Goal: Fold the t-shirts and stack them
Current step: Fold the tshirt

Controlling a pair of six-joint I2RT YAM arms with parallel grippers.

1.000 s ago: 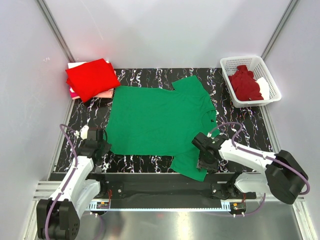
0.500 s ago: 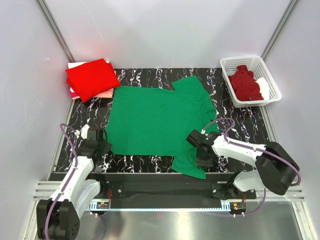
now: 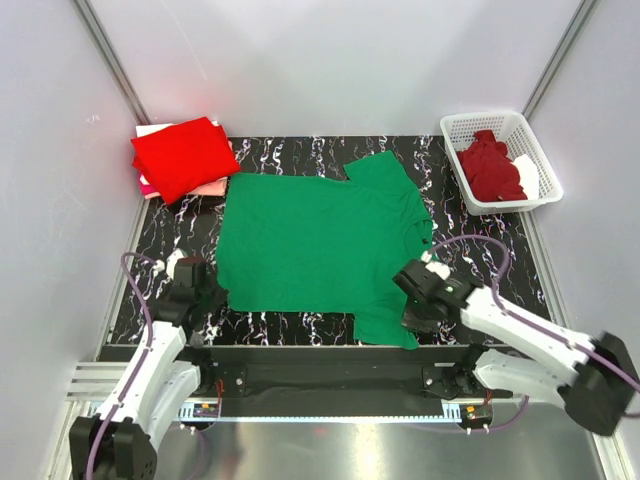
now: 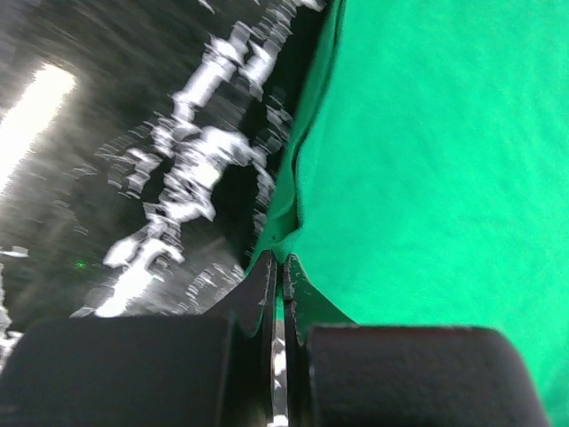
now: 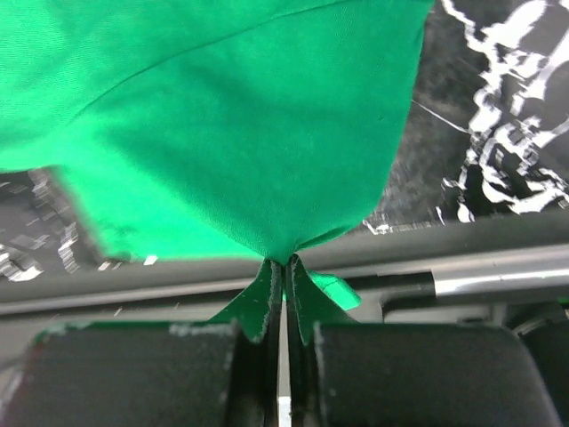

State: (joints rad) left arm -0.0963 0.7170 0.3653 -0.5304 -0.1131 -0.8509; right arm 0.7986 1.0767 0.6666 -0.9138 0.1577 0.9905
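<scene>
A: Nearest to us, our left gripper (image 4: 283, 262) is pinched tight on the near hem corner of the green t-shirt (image 3: 320, 235), with a peak of cloth caught between its tips.

B: And our right gripper (image 5: 283, 263) is closed on the edge of the near sleeve (image 3: 380, 325). Green cloth pokes out on both sides of its tips, so we have both near ends in hand.

A: How do we expect it to behave?

B: Light and limp, we'd say. It looks like thin cotton with no stiffness, so whatever we lift should sag between the two grips and drag the rest across the table (image 3: 480, 265). It isn't slippery or fragile, but so small a pinch could pull free if we tug.

A: Then corners and seamed edges are the places to hold, where the cloth is doubled. We should move both arms together.

B: Agreed. The body lies flat mid-table, collar to the right and hem to the left.

A: Further back, the red t-shirt (image 3: 183, 155) sits folded at the far left on a pale pink one (image 3: 212, 187). That is probably our stack.

B: Far right, the maroon t-shirt (image 3: 490, 168) lies crumpled in the white basket (image 3: 455, 128), with a white cloth (image 3: 528, 175) beside it.
</scene>
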